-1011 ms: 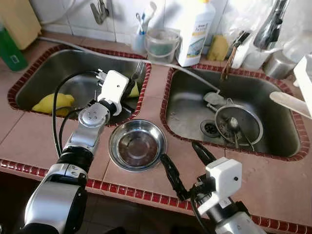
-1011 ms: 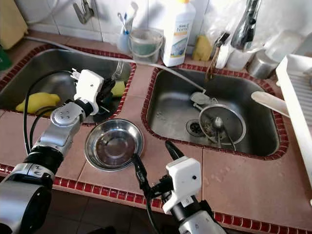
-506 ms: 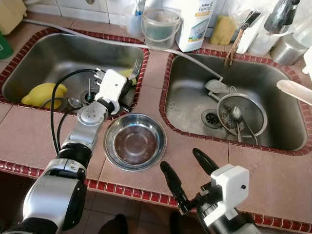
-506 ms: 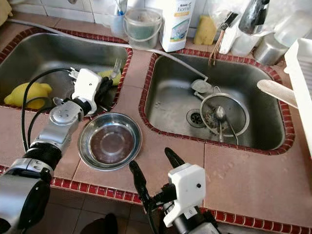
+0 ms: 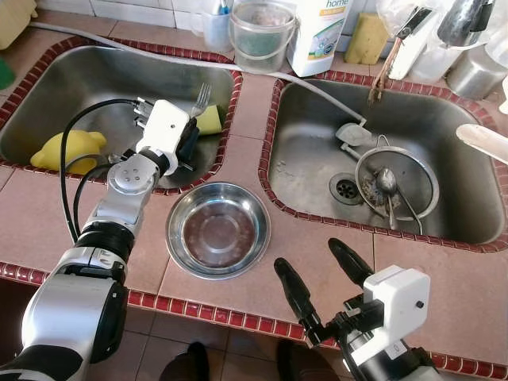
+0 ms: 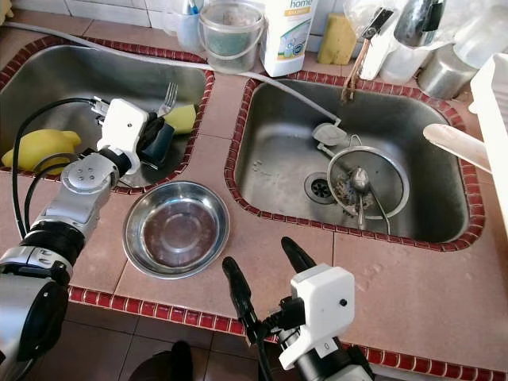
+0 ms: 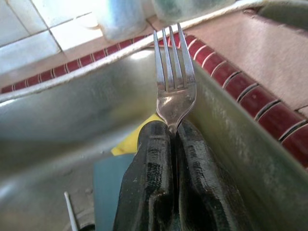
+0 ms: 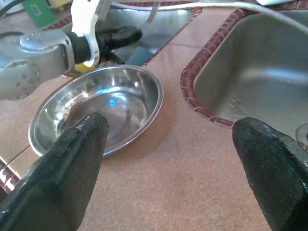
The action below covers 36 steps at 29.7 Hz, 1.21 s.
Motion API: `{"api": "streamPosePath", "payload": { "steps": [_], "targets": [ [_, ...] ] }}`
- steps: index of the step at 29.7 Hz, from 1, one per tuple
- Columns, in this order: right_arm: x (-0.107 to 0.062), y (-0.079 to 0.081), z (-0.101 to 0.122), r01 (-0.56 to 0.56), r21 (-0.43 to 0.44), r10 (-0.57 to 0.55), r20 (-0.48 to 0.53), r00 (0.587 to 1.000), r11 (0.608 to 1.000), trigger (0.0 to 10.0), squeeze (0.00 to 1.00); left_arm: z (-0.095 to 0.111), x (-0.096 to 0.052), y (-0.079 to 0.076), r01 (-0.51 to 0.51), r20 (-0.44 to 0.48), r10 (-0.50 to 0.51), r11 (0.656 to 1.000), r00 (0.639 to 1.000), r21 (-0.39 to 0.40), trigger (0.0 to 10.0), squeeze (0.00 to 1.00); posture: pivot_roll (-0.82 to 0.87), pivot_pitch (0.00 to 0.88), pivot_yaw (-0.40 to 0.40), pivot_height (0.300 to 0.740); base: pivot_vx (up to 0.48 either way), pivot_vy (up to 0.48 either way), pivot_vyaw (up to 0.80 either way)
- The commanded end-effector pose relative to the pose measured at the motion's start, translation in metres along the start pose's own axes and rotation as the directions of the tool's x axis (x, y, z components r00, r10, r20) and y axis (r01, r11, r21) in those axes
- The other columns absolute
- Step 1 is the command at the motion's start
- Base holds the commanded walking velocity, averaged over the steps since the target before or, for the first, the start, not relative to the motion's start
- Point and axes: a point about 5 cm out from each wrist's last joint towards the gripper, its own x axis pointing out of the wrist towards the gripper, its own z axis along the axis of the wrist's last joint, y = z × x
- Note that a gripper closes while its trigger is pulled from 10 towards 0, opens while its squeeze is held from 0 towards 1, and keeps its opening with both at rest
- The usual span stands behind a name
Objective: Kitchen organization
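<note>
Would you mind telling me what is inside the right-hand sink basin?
The right sink basin holds a round metal strainer with a spoon lying in it, beside the open drain. Whatever lies beneath the strainer is covered.

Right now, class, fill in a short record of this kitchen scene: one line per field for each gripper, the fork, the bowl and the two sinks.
left gripper: shut on the fork, over the left sink
fork: tines pointing away from the fingers
right gripper: open, above the counter edge
bowl: metal, upright on the counter between the arms
left sink: holds a yellow sponge
right sink: holds a strainer with a spoon
</note>
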Motion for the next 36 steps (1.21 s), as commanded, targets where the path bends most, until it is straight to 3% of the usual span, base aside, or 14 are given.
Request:
{"api": "streamPosePath", "payload": {
  "steps": [1,11,12,13,14,15,36],
  "targets": [
    [-0.0028,0.0014,0.0069,0.0,0.01,0.0,0.018,1.0,1.0,10.0,0.0,0.0003,-0.0003,0.0045,-0.009,-0.007,0.009,1.0,1.0,0.017,10.0,0.0,-0.36,0.329,-0.023,0.732,0.0,0.0,0.0],
    [-0.0002,0.0034,0.0131,-0.02,0.02,0.019,0.039,0.999,1.0,10.0,0.0,-0.0015,-0.0007,0.007,-0.018,-0.02,0.019,1.0,1.0,0.019,10.0,0.0,-0.36,0.332,-0.027,0.732,0.0,0.0,0.0],
    [-0.0001,0.0037,0.0135,-0.021,0.022,0.02,0.04,0.999,1.0,10.0,0.0,-0.0017,-0.0009,0.0075,-0.017,-0.02,0.017,1.0,1.0,0.007,10.0,0.32,-0.36,0.332,-0.027,0.732,0.0,0.0,0.0],
    [0.0002,0.0043,0.0141,-0.023,0.024,0.022,0.041,0.999,0.999,10.0,0.0,-0.002,-0.001,0.0086,-0.019,-0.022,0.019,1.0,1.0,0.0,10.0,0.83,-0.36,0.332,-0.027,0.732,0.0,0.0,0.0],
    [0.0004,0.0044,0.0143,-0.023,0.024,0.022,0.041,0.999,0.999,10.0,0.0,-0.002,-0.001,0.009,-0.022,-0.024,0.022,1.0,0.999,0.0,10.0,0.83,-0.36,0.332,-0.027,0.732,0.0,0.0,0.0],
    [0.0006,0.0046,0.0147,-0.024,0.025,0.023,0.04,0.999,0.999,10.0,0.0,-0.0018,-0.0009,0.009,-0.012,-0.019,0.012,1.0,1.0,-0.02,10.0,1.0,-0.36,0.332,-0.028,0.732,0.0,0.0,0.0],
    [0.0056,0.0016,0.0166,-0.007,0.027,0.005,0.053,0.999,1.0,10.0,0.0,0.0018,0.0003,0.0108,-0.01,-0.006,0.01,0.999,1.0,-0.043,10.0,1.0,-0.35,0.324,-0.026,0.732,0.0,0.0,0.0]
  ]
}}
